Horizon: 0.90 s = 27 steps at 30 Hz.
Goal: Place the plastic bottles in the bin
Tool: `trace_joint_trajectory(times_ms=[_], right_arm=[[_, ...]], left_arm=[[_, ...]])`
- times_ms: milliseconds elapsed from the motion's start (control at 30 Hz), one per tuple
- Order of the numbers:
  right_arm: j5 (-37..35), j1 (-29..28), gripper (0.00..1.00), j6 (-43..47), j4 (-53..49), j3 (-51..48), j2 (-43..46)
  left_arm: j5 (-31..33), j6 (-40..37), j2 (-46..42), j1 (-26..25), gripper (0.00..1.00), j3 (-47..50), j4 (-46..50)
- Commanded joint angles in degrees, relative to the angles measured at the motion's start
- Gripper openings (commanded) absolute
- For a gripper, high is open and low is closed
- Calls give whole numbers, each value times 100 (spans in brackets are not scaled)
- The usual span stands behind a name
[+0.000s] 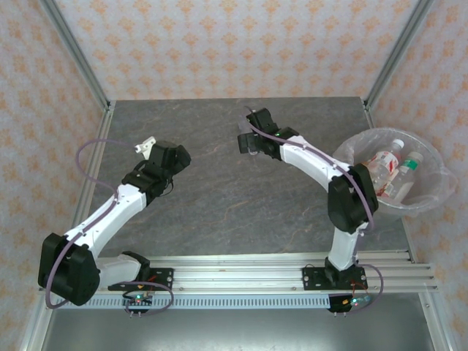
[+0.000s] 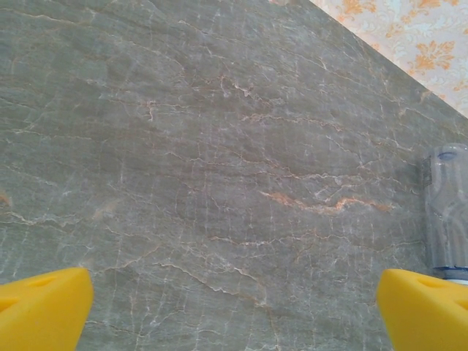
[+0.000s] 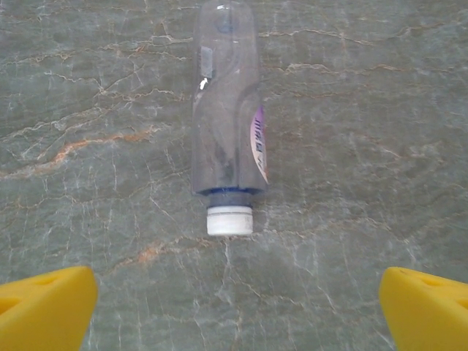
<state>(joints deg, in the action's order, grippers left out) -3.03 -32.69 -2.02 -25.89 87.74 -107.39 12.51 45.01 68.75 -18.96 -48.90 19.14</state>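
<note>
The table (image 3: 351,110) under me looks like grey veined stone, smooth with a dull, matt finish. The bottle (image 3: 223,110) lying on it is clear, glossy plastic that catches small highlights, and its cap (image 3: 229,220) is matt white plastic. The pads (image 3: 44,311) of my right gripper (image 3: 234,311) are matt yellow. The bin (image 1: 431,197) is cloudy translucent plastic lined with thin, crinkled clear film. My base rail (image 1: 248,267) is ribbed bare metal.

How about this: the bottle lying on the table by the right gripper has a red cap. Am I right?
Not quite. The bottle does lie on the table by the right gripper, but its cap is white, not red. The right wrist view shows it.
</note>
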Motion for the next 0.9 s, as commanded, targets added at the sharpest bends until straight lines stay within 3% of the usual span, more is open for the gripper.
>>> trace_joint_trajectory(times_ms=[0,300,533,867], right_arm=[[220,43,99,17,102,474,-392],[453,424,99,18,-287,1627,-1679],[945,614,99,413,-1357,2983,-2760],[795,616,100,55,-2167,5010,-4240]], left_arm=[[282,73,-134,77,100,100,187],[352,78,-151,110,100,124,261],[442,42,-160,152,100,118,313],[476,8,-82,182,100,124,311]])
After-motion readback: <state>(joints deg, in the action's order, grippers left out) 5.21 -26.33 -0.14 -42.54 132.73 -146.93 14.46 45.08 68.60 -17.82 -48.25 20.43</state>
